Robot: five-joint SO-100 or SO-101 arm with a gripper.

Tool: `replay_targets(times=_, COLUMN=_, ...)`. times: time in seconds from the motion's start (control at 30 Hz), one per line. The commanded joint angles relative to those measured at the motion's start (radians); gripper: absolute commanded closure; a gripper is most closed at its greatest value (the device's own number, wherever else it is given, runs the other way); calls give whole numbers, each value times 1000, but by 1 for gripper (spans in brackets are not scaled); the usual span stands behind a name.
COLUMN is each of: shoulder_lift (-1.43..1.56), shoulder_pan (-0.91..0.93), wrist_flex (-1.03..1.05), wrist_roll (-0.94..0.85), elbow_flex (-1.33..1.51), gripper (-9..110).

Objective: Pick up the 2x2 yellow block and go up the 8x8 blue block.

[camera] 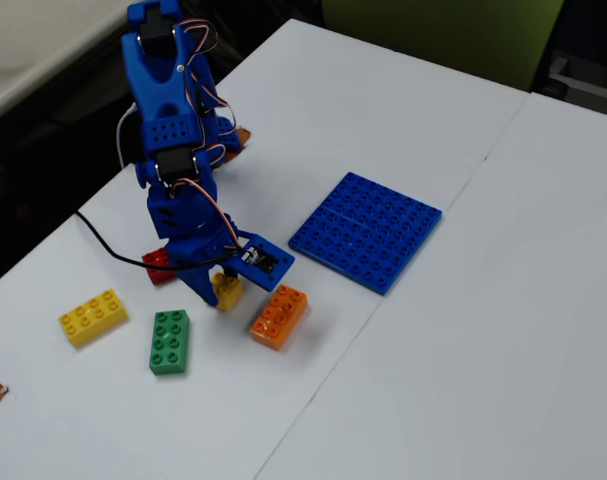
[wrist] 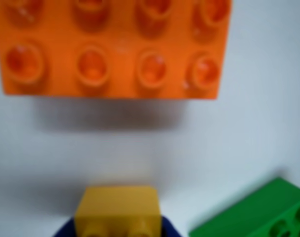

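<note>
Fixed view, gripper (camera: 221,293) closed on 2x2 yellow block (camera: 226,291)

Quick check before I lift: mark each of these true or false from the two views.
1. The gripper is at the 2x2 yellow block. True.
2. The 8x8 blue block already has a brick on it. False: its studs are bare.
3. The orange brick lies between the small yellow block and the baseplate in the fixed view. True.
4. The green brick is stacked on the long yellow brick. False: they lie apart on the table.
5. The wrist view shows the orange brick touching the yellow block. False: bare table separates them.
</note>
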Motion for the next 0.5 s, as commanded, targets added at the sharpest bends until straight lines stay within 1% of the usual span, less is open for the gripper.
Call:
replay_targets(times=0.0, shoulder_lift=52, shoulder_pan=-26, wrist_flex=11, wrist_roll=48, elbow_flex=-40, gripper=97)
replay_targets(times=0.07, shoulder_lift=67, shoulder_pan=-40, wrist_flex=54, wrist_roll=94, elbow_flex=-74, gripper=97)
replay_targets(times=0.17, shoulder_lift=114, shoulder_pan=-71, wrist_flex=57, wrist_roll=190, elbow_flex=-74, gripper=97)
replay_targets(times=0.47, shoulder_lift=272, shoulder_pan=-137, wrist_flex=141, wrist_roll=365, elbow_flex=-75, gripper=97)
